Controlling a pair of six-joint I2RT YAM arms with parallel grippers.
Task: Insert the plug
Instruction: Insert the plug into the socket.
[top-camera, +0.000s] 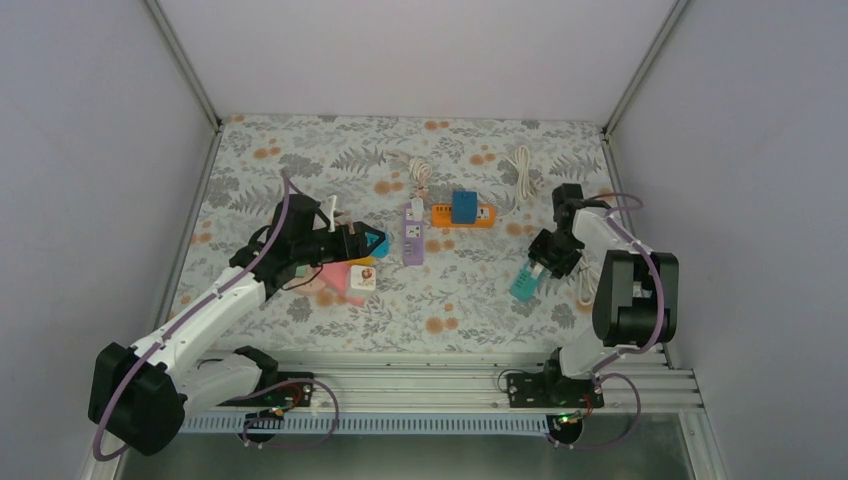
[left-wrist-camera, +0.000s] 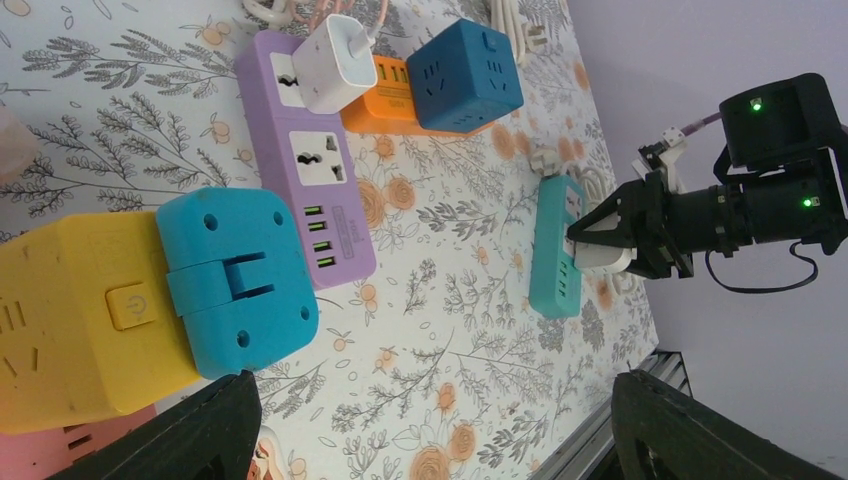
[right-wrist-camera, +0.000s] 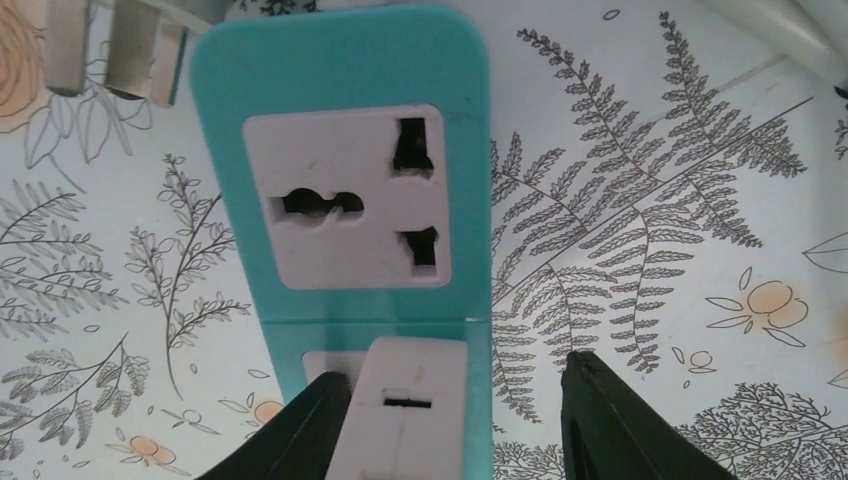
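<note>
Your right jaws stand released around the white plastic plug (right-wrist-camera: 405, 415), which looks seated in the long teal power strip (right-wrist-camera: 340, 120) running straight ahead; left jaws gape empty.

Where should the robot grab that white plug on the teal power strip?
By its two flat sides, coming straight down from above. The white plug stands up off the teal strip, so only its sides are free, and the right end effector straddles them.
</note>
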